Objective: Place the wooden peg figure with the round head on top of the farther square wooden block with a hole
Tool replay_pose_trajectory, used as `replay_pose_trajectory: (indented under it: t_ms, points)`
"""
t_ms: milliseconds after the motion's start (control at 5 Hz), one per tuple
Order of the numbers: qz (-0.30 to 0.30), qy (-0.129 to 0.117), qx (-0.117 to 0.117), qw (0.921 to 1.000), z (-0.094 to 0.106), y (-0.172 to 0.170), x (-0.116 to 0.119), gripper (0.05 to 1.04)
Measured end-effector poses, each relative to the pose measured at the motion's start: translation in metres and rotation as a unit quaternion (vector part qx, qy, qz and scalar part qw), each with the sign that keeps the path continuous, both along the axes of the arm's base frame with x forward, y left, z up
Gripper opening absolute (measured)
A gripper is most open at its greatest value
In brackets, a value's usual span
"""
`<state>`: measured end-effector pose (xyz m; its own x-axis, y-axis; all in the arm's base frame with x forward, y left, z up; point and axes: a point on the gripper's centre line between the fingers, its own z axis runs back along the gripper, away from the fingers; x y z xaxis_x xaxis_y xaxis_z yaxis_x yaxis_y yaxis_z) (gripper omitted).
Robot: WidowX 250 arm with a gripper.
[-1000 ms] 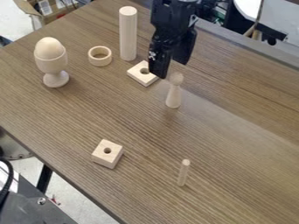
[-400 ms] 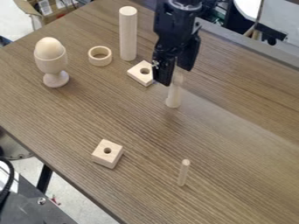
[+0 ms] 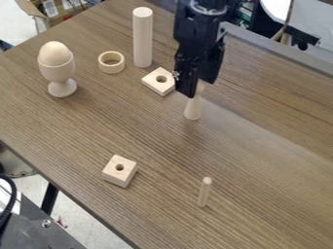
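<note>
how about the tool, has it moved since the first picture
Yes, down and to the right in the picture: the tool left the head of the pin in view then, and now hides most of it.

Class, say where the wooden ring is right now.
In the camera view, the ring lies at upper left, between the egg cup and the tall cylinder.

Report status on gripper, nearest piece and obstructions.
Gripper open at peg figure's head, contact unclear. Figure upright on table. Flat holed block close by, might crowd a finger.
</note>
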<state>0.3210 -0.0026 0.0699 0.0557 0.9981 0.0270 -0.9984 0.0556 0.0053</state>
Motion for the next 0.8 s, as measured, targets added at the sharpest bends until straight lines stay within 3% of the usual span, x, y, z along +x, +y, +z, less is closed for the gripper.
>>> replay_pose_trajectory:
  t_ms: [200,400,600,800]
  points:
    - [-0.006,0.011,0.0,0.9999,0.0,0.0,-0.001,0.371]
    - [-0.01,0.014,0.0,0.9998,0.0,0.0,0.0,0.304]
    - [-0.006,0.008,0.0,0.9999,0.002,0.003,0.003,0.304]
    - [-0.011,-0.016,0.007,0.9998,0.016,0.007,0.014,0.303]
